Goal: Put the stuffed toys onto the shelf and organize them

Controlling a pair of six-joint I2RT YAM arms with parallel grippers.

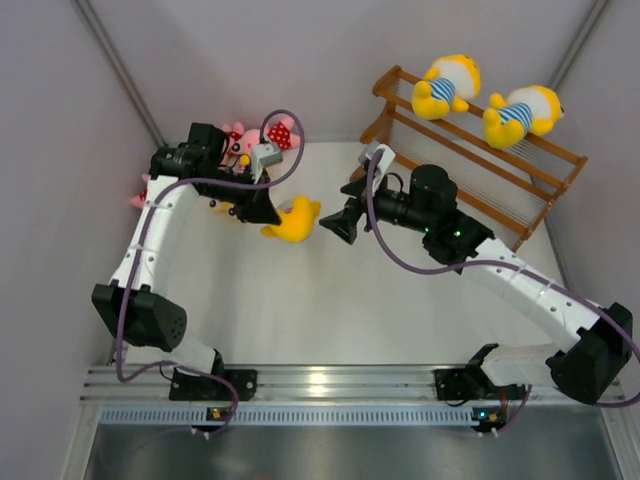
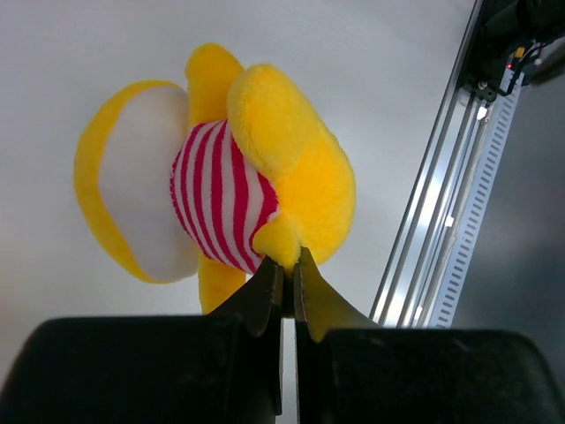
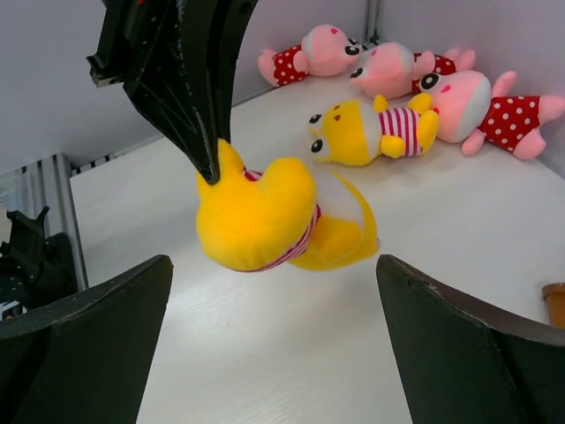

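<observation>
White table top (image 1: 300, 310), enclosed by pale walls. A brown wooden stepped shelf of thin rails and slats (image 1: 540, 180) is set in the far right corner. On its upper tier two yellow plush dolls in blue-and-white striped shirts are laid side by side, one to the left (image 1: 445, 88) and one to the right (image 1: 520, 115), not touching.

The left arm (image 1: 160, 230) is bent in toward mid-table. The right arm (image 1: 520, 280) is stretched leftward to face it.

A yellow plush doll in a pink-and-white striped shirt (image 2: 256, 177) is held clear of the table between the two arms. It is pinched by one yellow limb in the left gripper (image 2: 287, 278), the jaws closed down to a thin slit on the plush.

The right gripper (image 1: 333, 226) is spread wide and nothing is gripped. The hanging doll is framed between its fingers (image 3: 97, 327) in the right wrist view, near but untouched.

Along the far left wall three pink plush dolls in red white-dotted outfits (image 3: 313, 55) (image 3: 397, 66) (image 3: 481, 102) are lying on the table. A second yellow striped doll (image 3: 371, 131) is lying just in front of them.
</observation>
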